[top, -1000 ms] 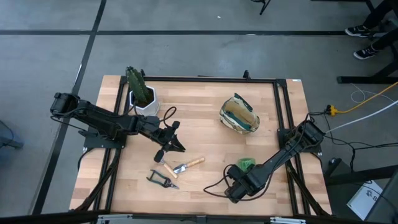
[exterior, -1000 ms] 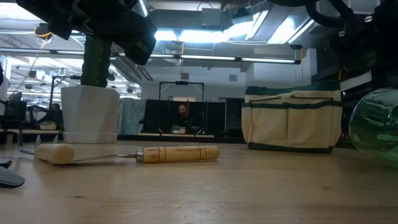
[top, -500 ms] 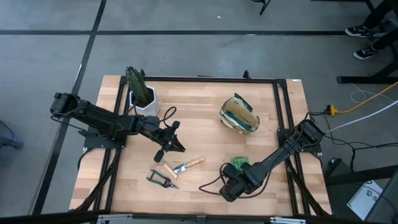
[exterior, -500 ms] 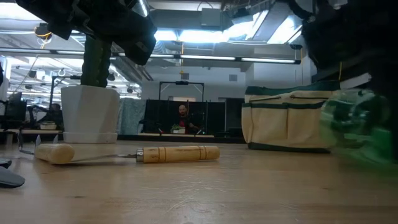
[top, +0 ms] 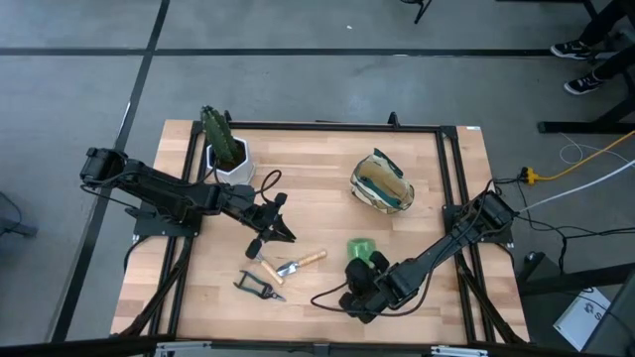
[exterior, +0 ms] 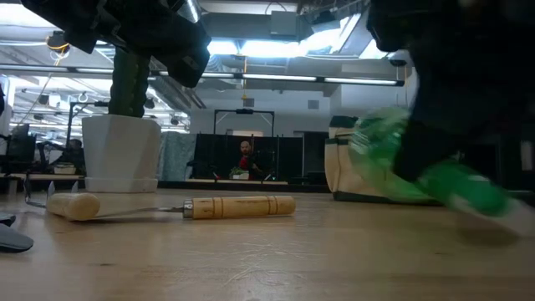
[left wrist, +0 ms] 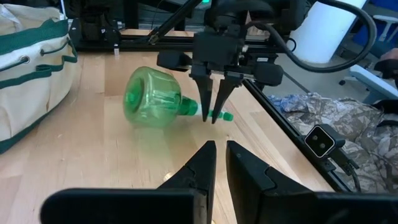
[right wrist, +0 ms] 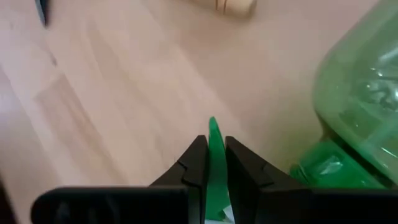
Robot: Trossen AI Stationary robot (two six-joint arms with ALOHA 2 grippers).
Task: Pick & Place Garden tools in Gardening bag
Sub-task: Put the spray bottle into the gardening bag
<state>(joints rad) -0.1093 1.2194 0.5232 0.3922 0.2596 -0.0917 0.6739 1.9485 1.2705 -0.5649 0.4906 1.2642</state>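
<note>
I see the green spray bottle [top: 359, 249] near the middle of the table [top: 327, 193], toward the near edge, just right of the wooden-handled tools and well short of the gardening bag [top: 381, 182], which sits farther back and to the right. My right gripper [top: 365, 275] is pinching a thin green part at the bottle's head end; the right wrist view shows the two fingers [right wrist: 194, 163] pressed on a green tab, with the bottle's rounded body [right wrist: 364, 93] just beside them. From overhead I can only make out a green blob with the gripper against its near side, but the left wrist view gives the shape: the bottle [left wrist: 155, 99] tilts with its fat base toward the bag [left wrist: 31, 74] and its narrow neck toward the right gripper [left wrist: 213, 118], so the long axis runs roughly from bag side to gripper side. Whether the base touches the wood I cannot tell. The low view shows the bottle [exterior: 418, 163] blurred, slanting down to the right in front of the bag, something the overhead misses. My left gripper [top: 273, 236] hangs above the table just behind the trowel [top: 300, 263] and claw rake [top: 268, 269], fingers [left wrist: 202, 165] nearly together and holding nothing. The pruning shears [top: 258, 287] lie nearer the front edge, and the potted cactus [top: 224, 147] stands at the far left.
</note>
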